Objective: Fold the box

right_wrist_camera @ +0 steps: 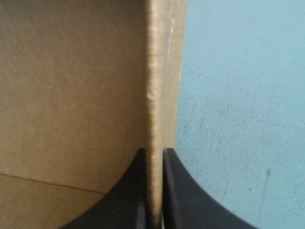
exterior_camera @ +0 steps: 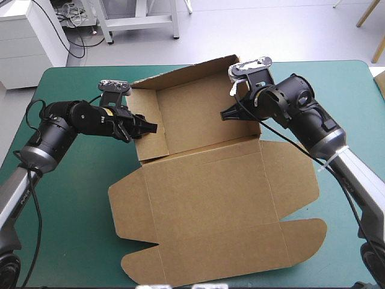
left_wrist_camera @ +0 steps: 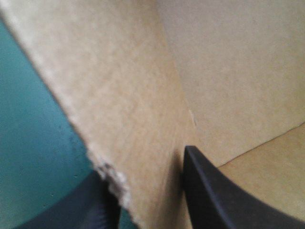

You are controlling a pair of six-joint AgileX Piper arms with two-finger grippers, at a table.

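High view: box (exterior_camera: pixel 204 198) mid-table on teal-green cover (exterior_camera: pixel 72 205); far half raised into walls, lid flat toward near edge. At its left wall, left gripper (exterior_camera: pixel 146 127); at right wall, right gripper (exterior_camera: pixel 231 112)
Left wrist view: black fingers (left_wrist_camera: pixel 214 195) straddle the wall, closing on it
Right wrist view: both fingers pressed on wall edge, cover beside

Left tool (left_wrist_camera: pixel 147 183): outer finger (left_wrist_camera: pixel 88 202) blurred, half hidden behind box (left_wrist_camera: pixel 133 95) wall; right tool (exterior_camera: pixel 225 114): outer finger hidden from above.
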